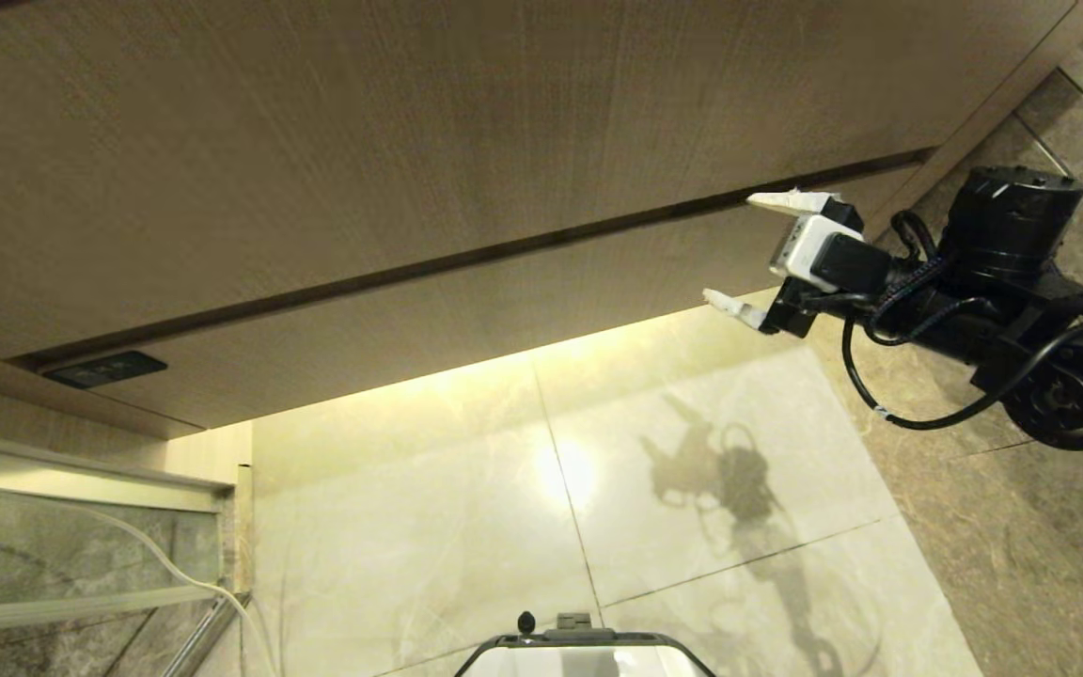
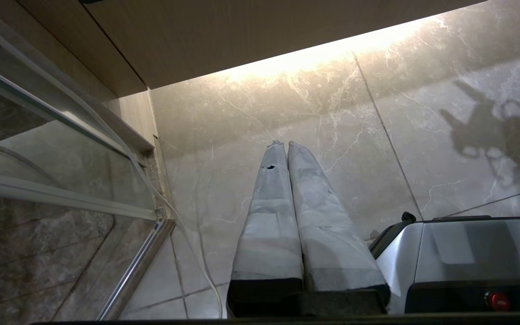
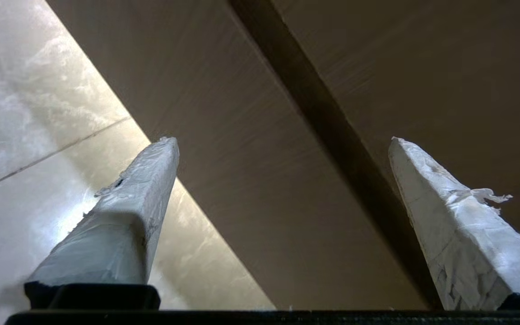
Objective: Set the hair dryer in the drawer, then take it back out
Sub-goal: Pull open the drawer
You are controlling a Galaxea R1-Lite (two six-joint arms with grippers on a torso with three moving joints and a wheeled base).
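While the right gripper [image 1: 750,252] hangs wide open and empty facing the closed drawer [image 1: 466,329], its stiff, handleless front likely needs hooking at the top gap; the left gripper [image 2: 287,145] is closed.

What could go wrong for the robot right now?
1. The right gripper is open and empty at the shut drawer. Its front is flat with no handle, so the fingers might slip off instead of pulling it open.
2. One finger sits near the dark gap above the drawer and could catch there.
3. No hair dryer is in view.
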